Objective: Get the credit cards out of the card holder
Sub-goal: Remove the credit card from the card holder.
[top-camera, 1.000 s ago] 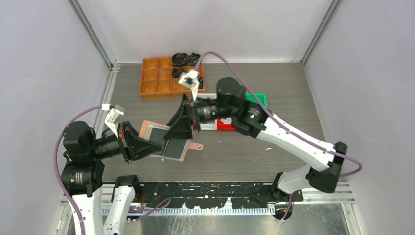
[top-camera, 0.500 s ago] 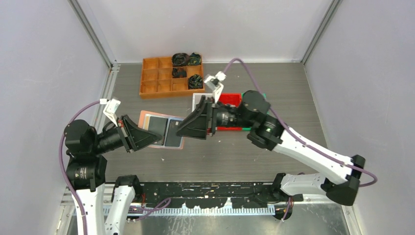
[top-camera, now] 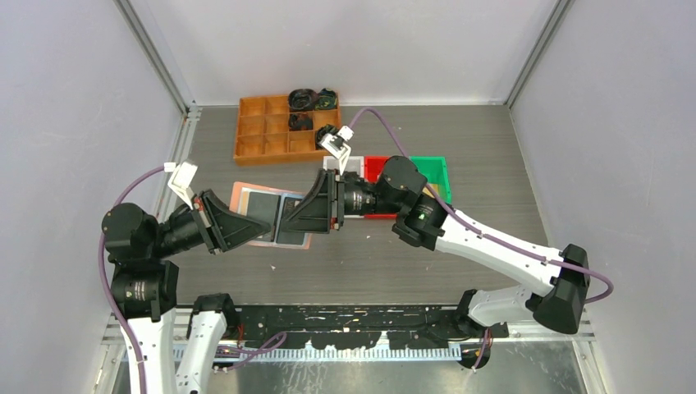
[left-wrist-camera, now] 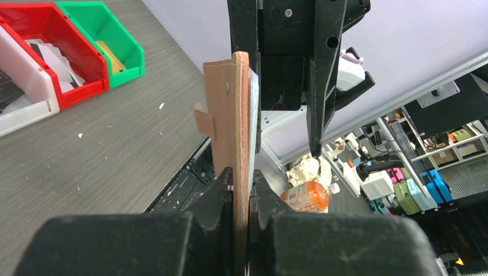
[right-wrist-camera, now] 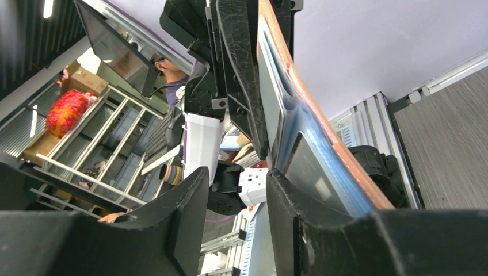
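Top external showed me the card holder (top-camera: 264,205) lying open at about nine o'clock from the desk's (top-camera: 460,139) middle, salmon-pink rim outward and dark pockets facing up. My left hand (top-camera: 267,227) was clenched on its nine o'clock edge. In the left wrist view the holder stood edge-on, pinched between the two fingertips, its little strap tab (left-wrist-camera: 202,119) sticking out toward nine o'clock.

My right hand (top-camera: 286,223) came at the holder from three o'clock, its tip over the open inner face. From the right wrist view its fingers were parted, and I saw only background in the gap. The holder's light blue pockets and a dark panel ran past at one o'clock of the hand. I could not tell whether that panel was a card or a pocket.

At two o'clock from the holder sat three small bins side by side. They were a white bin (left-wrist-camera: 23,86), a red bin (top-camera: 376,168) holding whitish credit cards (left-wrist-camera: 54,54), and a green bin (top-camera: 431,168) with a tan-yellow card (left-wrist-camera: 109,49). At twelve o'clock, near the far wall, stood the orange compartment tray (top-camera: 263,139), with black coiled bundles (top-camera: 312,100) in its right-hand cells.
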Motion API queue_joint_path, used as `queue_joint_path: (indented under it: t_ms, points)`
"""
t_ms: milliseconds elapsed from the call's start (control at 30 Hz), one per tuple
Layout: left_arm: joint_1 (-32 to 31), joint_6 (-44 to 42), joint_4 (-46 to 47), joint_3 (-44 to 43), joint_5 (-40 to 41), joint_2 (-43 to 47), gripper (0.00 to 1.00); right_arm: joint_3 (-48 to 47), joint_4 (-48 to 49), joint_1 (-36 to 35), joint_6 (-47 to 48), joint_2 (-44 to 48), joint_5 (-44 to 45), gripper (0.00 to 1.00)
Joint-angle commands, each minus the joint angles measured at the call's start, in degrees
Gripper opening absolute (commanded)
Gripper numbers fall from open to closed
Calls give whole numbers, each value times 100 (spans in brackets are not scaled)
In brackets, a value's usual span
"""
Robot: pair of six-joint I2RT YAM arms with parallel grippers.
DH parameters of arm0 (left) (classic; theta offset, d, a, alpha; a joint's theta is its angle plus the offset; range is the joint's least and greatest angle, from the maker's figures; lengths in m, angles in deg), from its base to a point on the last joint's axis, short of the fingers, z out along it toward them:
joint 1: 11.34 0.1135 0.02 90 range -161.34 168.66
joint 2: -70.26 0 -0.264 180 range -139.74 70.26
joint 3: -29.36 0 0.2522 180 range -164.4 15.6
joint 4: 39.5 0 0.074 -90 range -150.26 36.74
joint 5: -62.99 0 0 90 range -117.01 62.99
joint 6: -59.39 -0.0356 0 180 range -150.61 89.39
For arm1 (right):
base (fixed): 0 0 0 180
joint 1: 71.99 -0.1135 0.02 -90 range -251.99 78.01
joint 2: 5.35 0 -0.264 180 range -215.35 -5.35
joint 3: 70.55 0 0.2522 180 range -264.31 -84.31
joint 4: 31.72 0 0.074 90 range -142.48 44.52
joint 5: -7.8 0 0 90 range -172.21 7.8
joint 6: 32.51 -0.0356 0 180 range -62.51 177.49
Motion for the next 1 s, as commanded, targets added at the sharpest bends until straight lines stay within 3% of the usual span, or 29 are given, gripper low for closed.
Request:
queue_joint_path:
  t_ms: [0, 500, 767, 967]
  points:
    - [-3, 144, 404, -160, -148, 69, 0, -169, 671, -62, -179, -112, -112, 46]
    - [-1, 188, 361, -243, -363, 126, 0, -385, 832, -69, -175, -383, -15, 41]
    - [1, -88, 185, -206, -449, 149, 1, -793, 835, -76, -282, -653, 173, 15]
    - [0, -374, -106, -311, -481, 79, 13, -505, 1130, -75, -306, -508, 95, 1]
